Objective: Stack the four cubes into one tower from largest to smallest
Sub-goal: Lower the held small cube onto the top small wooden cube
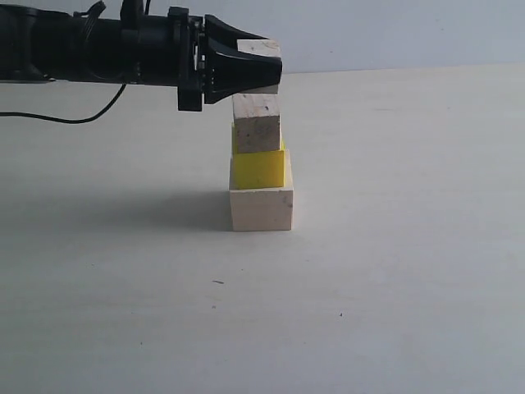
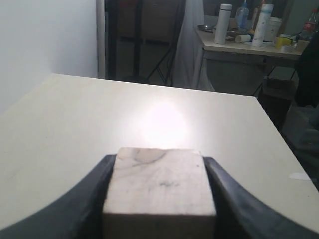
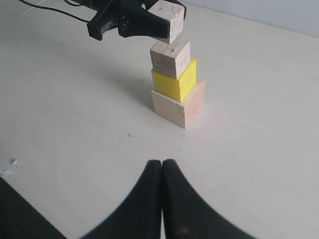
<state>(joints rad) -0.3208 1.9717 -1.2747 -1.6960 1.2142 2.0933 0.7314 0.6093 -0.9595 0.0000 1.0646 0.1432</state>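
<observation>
Three cubes stand as a column on the pale table: the large wood cube [image 1: 262, 209] [image 3: 178, 105] at the bottom, the yellow cube [image 1: 259, 167] [image 3: 174, 82] on it, and the speckled medium wood cube [image 1: 257, 123] [image 3: 170, 58] on top. Directly over this column my left gripper [image 1: 254, 70] [image 2: 159, 159] [image 3: 149, 25] is shut on the small wood cube [image 1: 261, 47] [image 2: 159, 186] [image 3: 167, 19], holding it level. Whether that cube touches the medium one I cannot tell. My right gripper [image 3: 162, 164] is shut and empty, high over the table, well short of the column.
A black cable [image 1: 74, 120] trails from the left arm across the table's far left. A small white scrap [image 3: 7, 168] lies near the right gripper. Beyond the table's far edge stands a desk with bottles [image 2: 223, 17].
</observation>
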